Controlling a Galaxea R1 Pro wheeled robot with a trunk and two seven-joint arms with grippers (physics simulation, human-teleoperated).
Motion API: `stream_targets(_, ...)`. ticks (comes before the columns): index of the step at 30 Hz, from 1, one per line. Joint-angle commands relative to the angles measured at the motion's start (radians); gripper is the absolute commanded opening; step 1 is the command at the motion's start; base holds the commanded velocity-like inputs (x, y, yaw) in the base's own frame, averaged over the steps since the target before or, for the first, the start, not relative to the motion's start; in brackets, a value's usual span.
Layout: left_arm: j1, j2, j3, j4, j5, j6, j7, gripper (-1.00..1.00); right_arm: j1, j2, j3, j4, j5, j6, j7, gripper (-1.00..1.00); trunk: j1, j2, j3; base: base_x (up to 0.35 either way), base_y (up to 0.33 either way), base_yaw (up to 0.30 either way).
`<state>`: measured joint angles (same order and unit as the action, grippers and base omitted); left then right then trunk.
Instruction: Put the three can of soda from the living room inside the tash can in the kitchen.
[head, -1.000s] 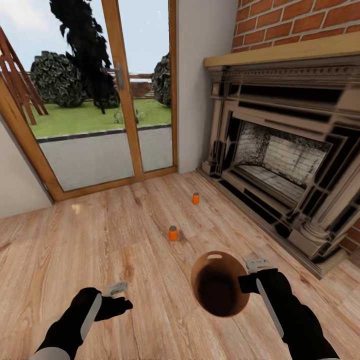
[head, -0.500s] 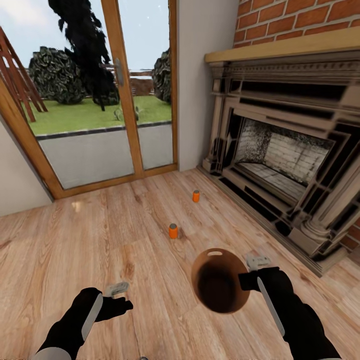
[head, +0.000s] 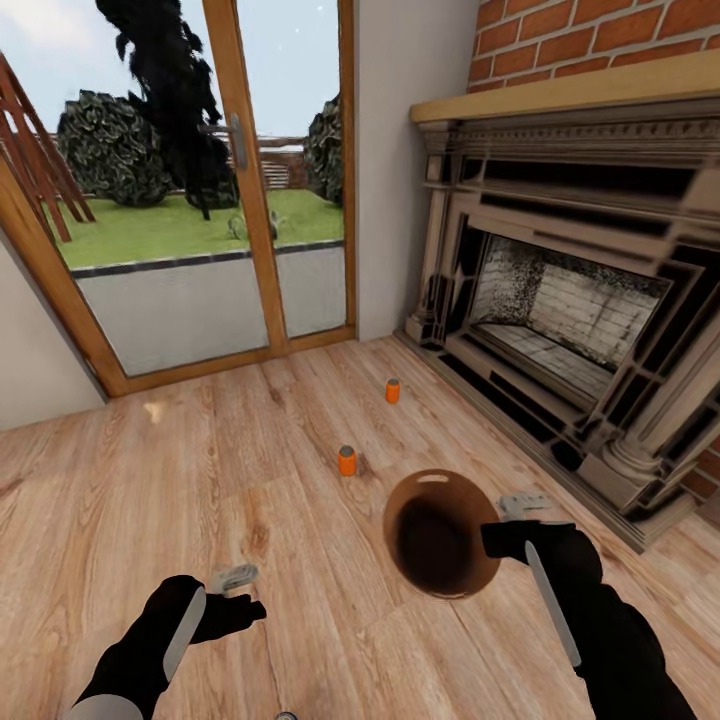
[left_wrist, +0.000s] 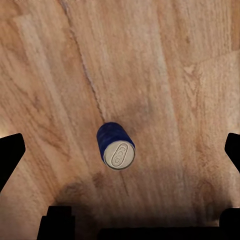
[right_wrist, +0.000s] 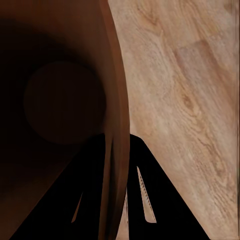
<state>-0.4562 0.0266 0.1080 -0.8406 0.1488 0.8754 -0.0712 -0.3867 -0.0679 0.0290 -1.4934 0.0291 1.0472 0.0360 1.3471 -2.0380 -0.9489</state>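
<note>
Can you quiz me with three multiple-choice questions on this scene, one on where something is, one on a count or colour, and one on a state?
1. Where do the two orange soda cans stand?
A. On the mantel
B. On the wood floor between the glass doors and the fireplace
C. Inside the trash can

2. What colour is the can under the left hand?
A. Blue
B. Orange
C. Green

3. What is the right hand doing?
A. Hanging open over the floor
B. Holding an orange can
C. Clamped on the trash can's rim

Answers:
1 B: the nearer orange can and the farther orange can are upright on the wood floor, in front of the fireplace.
2 A: the blue can stands on the floor below the open left hand.
3 C: the right hand straddles the trash can wall, one finger inside, one outside.
</note>
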Motion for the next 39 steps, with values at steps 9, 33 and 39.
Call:
stream_targets(9, 0.000, -0.001, 0.001, 0.000, 0.000, -0.014, 0.000, 1.00, -0.001, 0.000, -0.057, -0.004, -0.011, 0.000, 0.006, -1.00, 0.027, -0.049, -0.022, 0.000, 0.000, 0.000)
stream_targets(33, -0.001, -0.044, 0.001, 0.085, 0.000, -0.057, 0.001, 1.00, 0.003, 0.002, -0.063, -0.019, -0.012, 0.000, 0.007, -1.00, 0.119, -0.217, -0.105, 0.000, 0.000, 0.000)
stream_targets(39, -0.001, -0.048, 0.001, 0.090, 0.000, -0.058, 0.001, 1.00, 0.003, 0.002, -0.063, -0.019, -0.012, 0.000, 0.007, -1.00, 0.142, -0.259, -0.132, 0.000, 0.000, 0.000)
